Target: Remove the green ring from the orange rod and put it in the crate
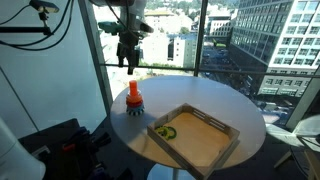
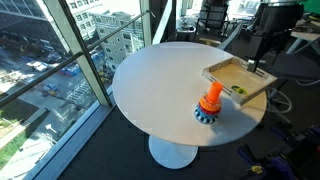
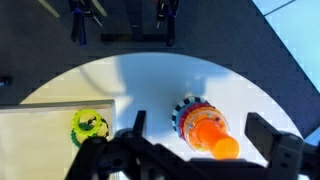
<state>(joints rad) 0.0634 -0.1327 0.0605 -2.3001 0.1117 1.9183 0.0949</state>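
The orange rod (image 1: 134,95) stands upright near the edge of the round white table (image 1: 215,100), with red and bluish rings round its base. It also shows in an exterior view (image 2: 211,100) and in the wrist view (image 3: 205,128). The light-wood crate (image 1: 207,146) lies beside it, and the green ring (image 1: 166,130) lies flat in the crate's corner nearest the rod; the ring also shows in the wrist view (image 3: 90,126). My gripper (image 1: 128,62) hangs open and empty well above the rod. In the wrist view its fingers (image 3: 200,122) straddle the rod from high up.
Floor-to-ceiling window glass (image 1: 170,40) stands close behind the table. Black equipment (image 1: 60,145) sits on the floor beside the table. Office chairs and desks (image 2: 215,15) are beyond the far side. The crate (image 2: 262,79) overhangs near the table's edge.
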